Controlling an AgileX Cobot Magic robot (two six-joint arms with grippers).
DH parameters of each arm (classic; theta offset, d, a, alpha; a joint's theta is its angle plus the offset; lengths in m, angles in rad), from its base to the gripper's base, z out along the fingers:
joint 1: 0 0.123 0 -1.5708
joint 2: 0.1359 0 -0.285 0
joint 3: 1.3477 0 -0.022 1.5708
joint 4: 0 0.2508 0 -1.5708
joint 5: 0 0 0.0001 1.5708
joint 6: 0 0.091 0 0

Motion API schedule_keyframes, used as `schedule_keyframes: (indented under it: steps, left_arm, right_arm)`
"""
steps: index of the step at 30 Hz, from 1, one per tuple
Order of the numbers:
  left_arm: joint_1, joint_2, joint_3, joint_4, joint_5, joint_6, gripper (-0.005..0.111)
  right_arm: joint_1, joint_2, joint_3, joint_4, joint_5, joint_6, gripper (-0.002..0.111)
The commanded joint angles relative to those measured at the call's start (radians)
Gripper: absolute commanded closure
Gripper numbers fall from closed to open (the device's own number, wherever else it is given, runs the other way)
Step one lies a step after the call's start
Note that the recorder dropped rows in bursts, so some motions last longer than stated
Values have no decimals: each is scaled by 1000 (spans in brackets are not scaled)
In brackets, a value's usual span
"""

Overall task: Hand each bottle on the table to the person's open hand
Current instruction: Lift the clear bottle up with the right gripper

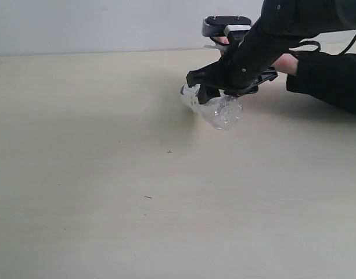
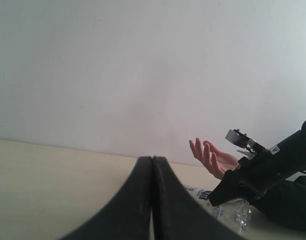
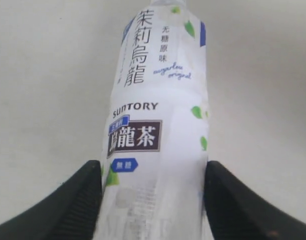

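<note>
Your left jaws were pressed flat together with nothing between them. The left wrist view looked past them over the desk [image 1: 108,174] toward the wall. Right of the desk's middle, the Suntory tea bottle [image 1: 224,111] was held on its side above the surface, its white label with green leaf print turned up to the right wrist camera. Your right jaws were gripping it, one against each side of the label. Just behind them the person's open hand [image 2: 215,159] was held palm up with fingers spread, its black sleeve resting farther right.
</note>
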Motion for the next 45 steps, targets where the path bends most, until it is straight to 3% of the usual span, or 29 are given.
schedule_keyframes:
  steps: [1, 27, 45]
  left_arm:
    - [3, -6, 3, -1, 2, -1, 107]
    - [3, -6, 3, -1, 2, -1, 107]
    - [3, -6, 3, -1, 2, -1, 107]
  right_arm:
    - [2, -60, 0, 39, 68, -60, 108]
    - [2, -57, 1, 66, 0, -122, 108]
    - [2, -239, 1, 50, -60, -132, 108]
